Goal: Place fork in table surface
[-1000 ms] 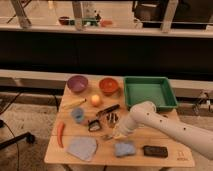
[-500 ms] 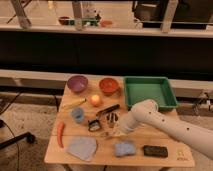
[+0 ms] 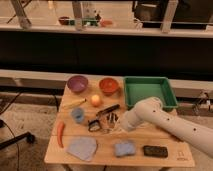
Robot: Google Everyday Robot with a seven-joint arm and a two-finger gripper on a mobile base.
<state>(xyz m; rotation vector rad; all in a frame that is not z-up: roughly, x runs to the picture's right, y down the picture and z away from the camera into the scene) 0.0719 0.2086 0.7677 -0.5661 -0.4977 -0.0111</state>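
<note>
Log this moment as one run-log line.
end effector: low over middle of light tan wooden tabletop | slim silver metal fork: at end effector, release not confirmed | black-handled utensil: just beyond

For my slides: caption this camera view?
Robot's gripper low at the middle of the table surface, beside the black-handled utensil.

The single camera looked down at a slant from a raised spot on the near side of the light tan wooden plank table [image 3: 104,150]. It sat far enough back to take in the whole top and faced the dark wall [image 3: 100,52] at 12 o'clock. The white arm [image 3: 170,125] stretched from 4 o'clock, with its gripper [image 3: 113,123] near the table's centre.
</note>
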